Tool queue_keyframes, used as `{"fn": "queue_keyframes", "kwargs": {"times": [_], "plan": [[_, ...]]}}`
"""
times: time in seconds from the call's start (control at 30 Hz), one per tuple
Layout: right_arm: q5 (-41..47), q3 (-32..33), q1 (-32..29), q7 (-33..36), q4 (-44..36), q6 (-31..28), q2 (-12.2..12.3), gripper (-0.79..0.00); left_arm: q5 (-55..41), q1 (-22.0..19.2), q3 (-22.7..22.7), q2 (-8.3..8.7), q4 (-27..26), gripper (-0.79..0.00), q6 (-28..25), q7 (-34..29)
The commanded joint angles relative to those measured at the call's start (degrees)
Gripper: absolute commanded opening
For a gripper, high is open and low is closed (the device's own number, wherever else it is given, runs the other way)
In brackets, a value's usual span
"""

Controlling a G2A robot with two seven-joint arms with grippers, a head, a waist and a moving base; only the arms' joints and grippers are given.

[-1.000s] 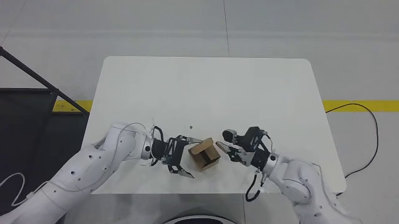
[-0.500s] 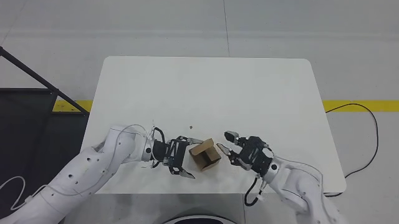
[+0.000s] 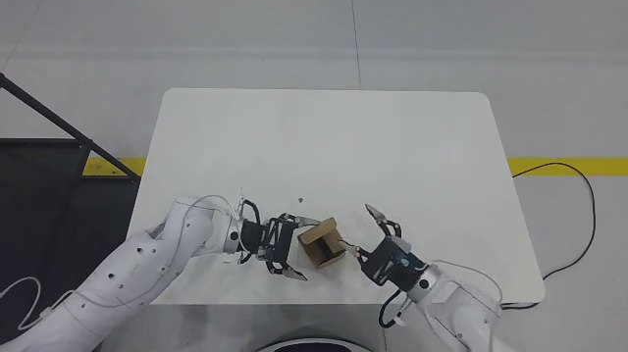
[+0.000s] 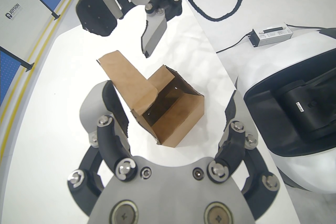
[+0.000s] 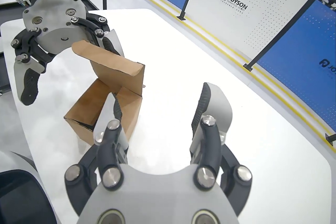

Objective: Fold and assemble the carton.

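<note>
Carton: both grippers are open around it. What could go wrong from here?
1. The carton lies loose between the open left gripper and right gripper. A one-sided push would likely slide or tip it instead of folding it.
2. It sits close to the edge of the table nearest the robot, so a slide could take it off.
3. The raised flap stands right by a left finger. Closing there may crease it.

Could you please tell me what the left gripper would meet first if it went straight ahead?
Most likely the carton, lying directly ahead between the open fingers of the left gripper. The right gripper hangs farther on, though depth is hard to judge.
</note>
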Motion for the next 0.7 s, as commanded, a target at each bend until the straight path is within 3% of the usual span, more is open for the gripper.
{"fn": "queue_keyframes", "kwargs": {"times": [0.0,0.27,0.47,0.63,0.67], "plan": [[0.7,0.3,-0.2,0.0,0.0,-0.4,0.0,0.0,0.1,0.0,0.0,-0.04,0.0,0.0,0.0,0.0],[-0.2,0.2,-0.1,0.4,-0.2,0.1,0.0,0.0,0.0,-0.1,0.0,-0.2,0.3,0.0,-0.1,0.2],[-17.6,-3.0,-1.1,2.7,-4.4,6.3,0.1,0.0,-0.3,-0.1,0.0,-0.35,0.7,0.0,-0.3,-0.4],[-25.6,-5.7,-1.1,5.4,-6.3,8.8,-0.2,0.0,-0.6,-0.1,-0.1,-0.47,0.4,0.0,-0.3,-0.6],[-26.8,-6.1,-1.0,5.8,-6.6,9.1,-0.3,-0.04,-0.6,0.0,-0.1,-0.48,0.3,0.0,-0.3,-0.7]]}}
